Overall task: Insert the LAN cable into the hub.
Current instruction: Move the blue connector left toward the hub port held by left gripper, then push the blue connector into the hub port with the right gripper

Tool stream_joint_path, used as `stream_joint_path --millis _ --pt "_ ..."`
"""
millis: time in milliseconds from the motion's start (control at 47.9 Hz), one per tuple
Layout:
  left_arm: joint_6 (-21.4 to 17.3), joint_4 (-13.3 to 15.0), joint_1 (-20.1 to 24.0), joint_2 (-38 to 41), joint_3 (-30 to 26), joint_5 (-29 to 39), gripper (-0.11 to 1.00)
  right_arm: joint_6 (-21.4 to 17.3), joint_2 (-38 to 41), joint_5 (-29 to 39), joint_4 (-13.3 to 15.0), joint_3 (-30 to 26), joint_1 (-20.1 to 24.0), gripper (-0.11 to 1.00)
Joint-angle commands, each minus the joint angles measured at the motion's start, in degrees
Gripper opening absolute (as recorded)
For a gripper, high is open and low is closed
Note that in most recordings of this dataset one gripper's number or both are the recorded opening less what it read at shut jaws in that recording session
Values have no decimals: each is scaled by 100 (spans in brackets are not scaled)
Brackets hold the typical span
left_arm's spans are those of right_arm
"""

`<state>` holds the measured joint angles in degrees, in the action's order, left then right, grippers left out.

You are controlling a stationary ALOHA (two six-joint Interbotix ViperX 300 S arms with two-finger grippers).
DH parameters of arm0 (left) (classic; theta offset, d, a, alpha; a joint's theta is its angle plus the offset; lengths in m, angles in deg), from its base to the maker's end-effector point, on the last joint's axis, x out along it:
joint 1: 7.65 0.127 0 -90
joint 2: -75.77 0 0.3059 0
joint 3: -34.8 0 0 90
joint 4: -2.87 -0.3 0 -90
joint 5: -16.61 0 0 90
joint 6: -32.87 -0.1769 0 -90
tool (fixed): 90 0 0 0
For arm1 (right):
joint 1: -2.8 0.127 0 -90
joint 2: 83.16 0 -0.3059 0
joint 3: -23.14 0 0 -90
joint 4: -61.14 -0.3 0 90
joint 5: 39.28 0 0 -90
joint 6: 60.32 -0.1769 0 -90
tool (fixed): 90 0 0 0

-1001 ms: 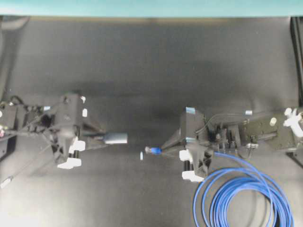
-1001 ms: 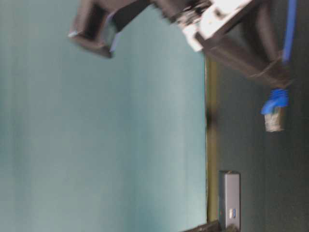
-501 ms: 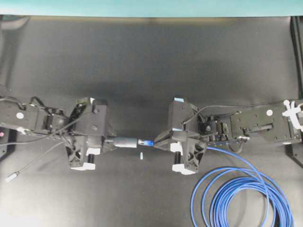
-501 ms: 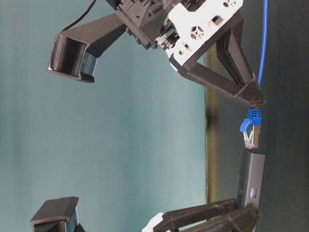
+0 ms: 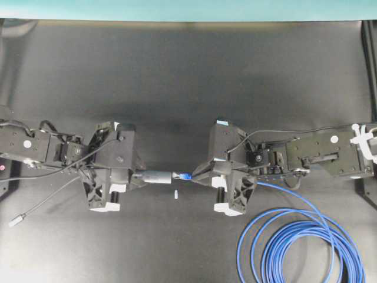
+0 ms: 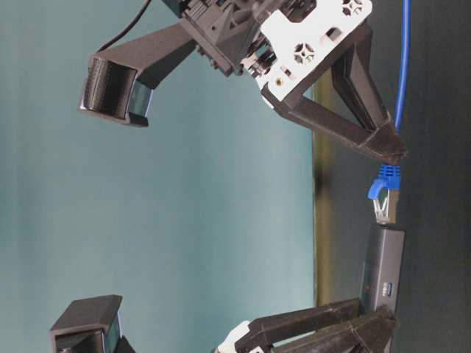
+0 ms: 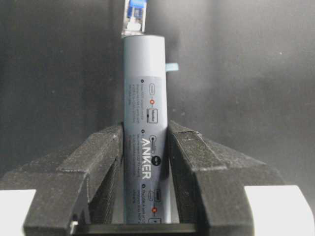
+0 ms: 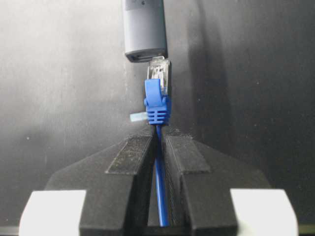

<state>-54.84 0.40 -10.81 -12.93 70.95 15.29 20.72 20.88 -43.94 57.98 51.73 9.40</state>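
The hub [image 5: 156, 176] is a slim grey bar held level above the mat, with my left gripper [image 5: 138, 175] shut on its sides. In the left wrist view the fingers [image 7: 103, 157] clamp the hub [image 7: 144, 98] about halfway along. My right gripper [image 5: 197, 175] is shut on the LAN cable just behind its blue boot. The clear plug [image 8: 158, 73] meets the hub's end [image 8: 144, 29], sitting slightly right of centre. From table level, the plug [image 6: 384, 198] touches the end of the hub [image 6: 384, 265]. The rest of the cable lies coiled [image 5: 294, 247].
A small pale scrap [image 5: 175, 194] lies on the black mat just below the meeting point. The hub's grey cord ends in a silver plug [image 5: 16, 220] at the front left. A teal wall [image 5: 188, 9] borders the far edge.
Both arms have closed in toward the middle. The plug and hub, apart a second ago, now meet end to end. Little has moved in the last half second.
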Motion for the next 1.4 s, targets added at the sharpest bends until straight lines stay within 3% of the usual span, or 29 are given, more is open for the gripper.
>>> stream_joint_path --millis 0,1168,1377 --pt "-9 -18 18 -26 -114 -44 28 26 -9 -62 9 -97 35 3" --pt "-62 -18 132 167 -308 70 28 35 79 -53 26 -193 123 3" --pt "-448 -18 70 369 -624 343 28 35 132 70 79 -316 105 3"
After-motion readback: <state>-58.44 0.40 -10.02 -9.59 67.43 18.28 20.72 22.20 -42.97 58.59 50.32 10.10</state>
